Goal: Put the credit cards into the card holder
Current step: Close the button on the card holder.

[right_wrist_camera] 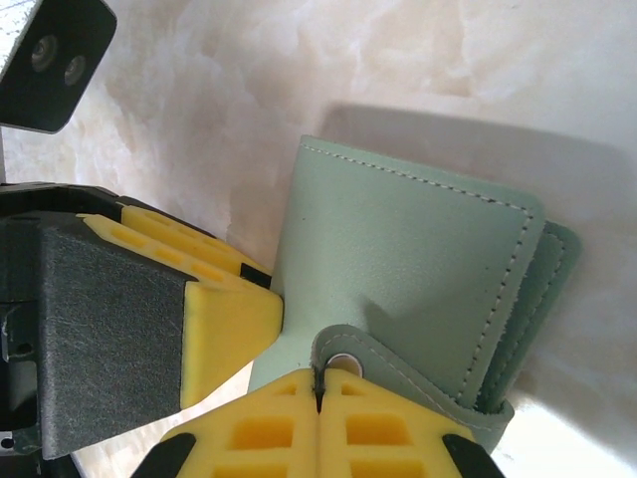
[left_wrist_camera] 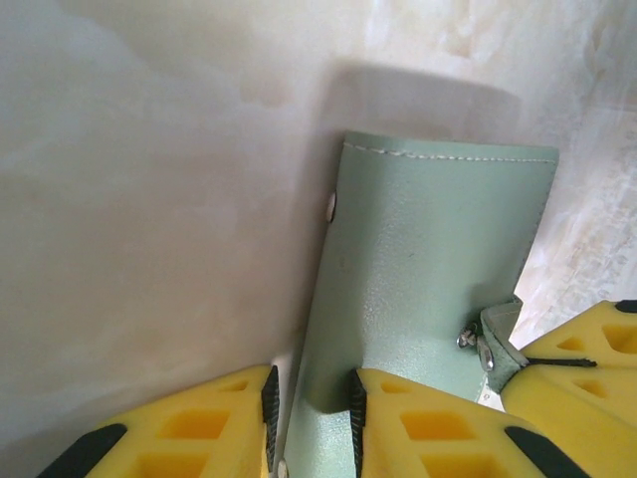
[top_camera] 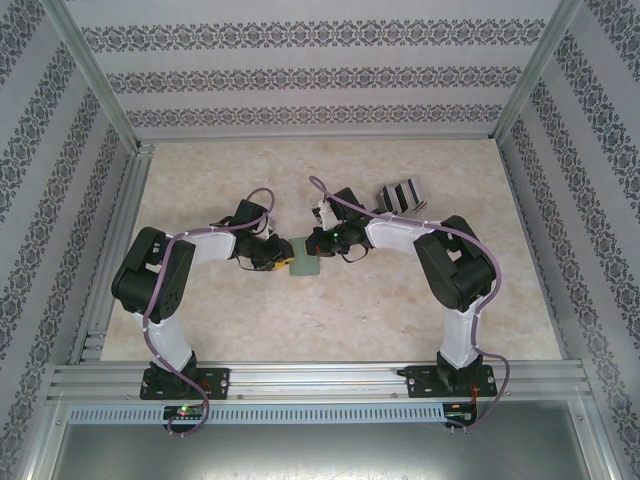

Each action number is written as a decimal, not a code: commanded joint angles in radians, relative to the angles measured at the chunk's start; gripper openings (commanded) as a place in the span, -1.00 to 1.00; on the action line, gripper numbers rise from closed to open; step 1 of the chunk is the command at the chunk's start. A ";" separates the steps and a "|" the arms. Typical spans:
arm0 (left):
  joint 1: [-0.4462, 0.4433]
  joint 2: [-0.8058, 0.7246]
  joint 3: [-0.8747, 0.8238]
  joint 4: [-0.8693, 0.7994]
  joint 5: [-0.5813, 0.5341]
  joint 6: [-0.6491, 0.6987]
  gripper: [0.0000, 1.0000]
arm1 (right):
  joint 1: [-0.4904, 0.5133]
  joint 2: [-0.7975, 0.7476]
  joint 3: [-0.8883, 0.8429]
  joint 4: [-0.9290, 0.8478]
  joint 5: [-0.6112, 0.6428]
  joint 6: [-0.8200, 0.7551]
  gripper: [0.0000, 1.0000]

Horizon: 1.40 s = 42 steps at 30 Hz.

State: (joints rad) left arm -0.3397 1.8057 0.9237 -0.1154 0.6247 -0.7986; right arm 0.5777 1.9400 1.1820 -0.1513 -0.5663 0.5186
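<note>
- Table [top_camera: 330,320]: pale marbled slab under both grippers.
- Grey slotted rack [top_camera: 400,195]: beyond the right gripper, well apart.
- Left gripper [left_wrist_camera: 311,423]: yellow ribbed fingers with black pads, straddling the card holder's near edge. Likely meant to anchor it so the other arm can work the flap.
- Right gripper [right_wrist_camera: 318,403]: fingertips pressed together, pinching the snap tab.
- Card holder [left_wrist_camera: 428,249]: between the two grippers. Sage-green grained skin, stitched edges, folded, tilted off the table judging by its shadow.
- Snap tab [right_wrist_camera: 418,383]: rounded strap, at the right gripper's tips.
- Snap stud [right_wrist_camera: 343,362]: small metal disc, just above those tips.
</note>
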 commanded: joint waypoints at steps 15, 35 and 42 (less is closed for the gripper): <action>-0.015 0.018 0.029 -0.016 -0.025 -0.008 -0.43 | 0.002 0.027 -0.011 -0.045 0.043 -0.040 -0.89; -0.018 0.029 0.040 -0.017 -0.022 -0.008 -0.43 | 0.006 0.092 0.044 -0.099 0.035 -0.032 -0.87; -0.018 0.040 0.037 -0.011 -0.022 -0.008 -0.43 | 0.008 0.140 0.087 -0.211 0.105 -0.056 -0.88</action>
State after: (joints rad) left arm -0.3416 1.8198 0.9432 -0.1184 0.6174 -0.7986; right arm 0.5785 2.0106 1.2694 -0.2649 -0.5610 0.4904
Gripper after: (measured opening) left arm 0.284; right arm 0.067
